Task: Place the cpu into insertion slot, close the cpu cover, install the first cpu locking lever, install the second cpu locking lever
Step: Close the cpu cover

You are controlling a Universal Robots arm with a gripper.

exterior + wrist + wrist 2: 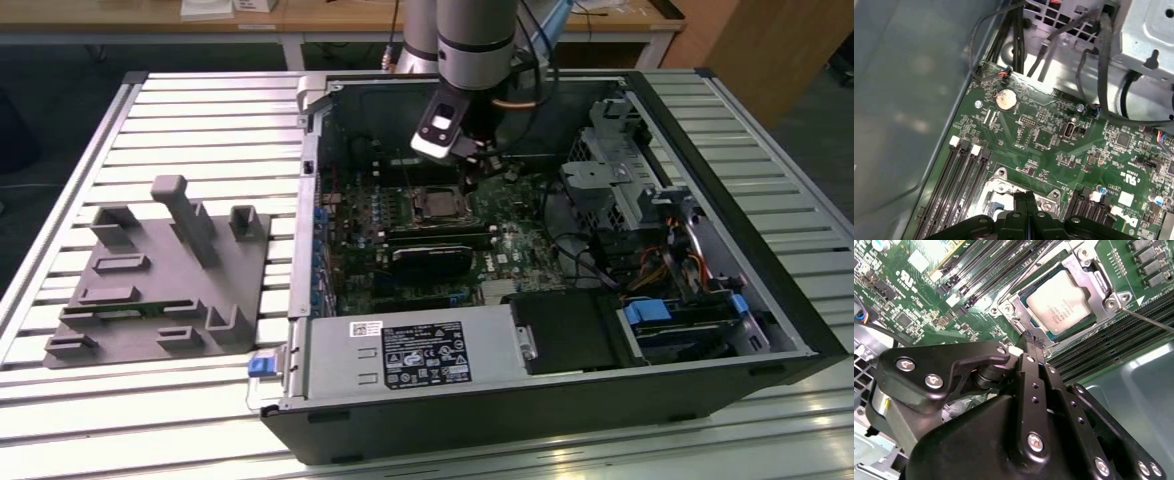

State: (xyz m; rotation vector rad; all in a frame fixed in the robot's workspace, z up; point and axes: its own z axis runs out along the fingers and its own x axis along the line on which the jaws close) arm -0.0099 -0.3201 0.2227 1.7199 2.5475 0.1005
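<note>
The cpu (1059, 302), with its dull silver top, lies in the insertion slot (434, 205) on the green board. The silvery cpu cover (1098, 286) lies flat around it, framing the chip in its window. A thin locking lever (1149, 321) sticks out from one corner of the socket, and another thin rod (1026, 271) runs along the opposite side. My gripper (1033, 337) is shut, with its black fingertips pressed together at the socket's edge, right by the cover's rim. I see nothing between them. In the first wrist view the fingers (1021, 212) stand over a socket corner (999, 192).
The open computer case (747, 330) lies on a slatted metal table. Long black memory slots (989, 275) flank the socket. A black card (434, 247), the power supply (414, 350) and a drive cage (614, 180) surround it. Cables (1019, 40) hang nearby. A grey fixture (154, 270) sits at the exterior view's left.
</note>
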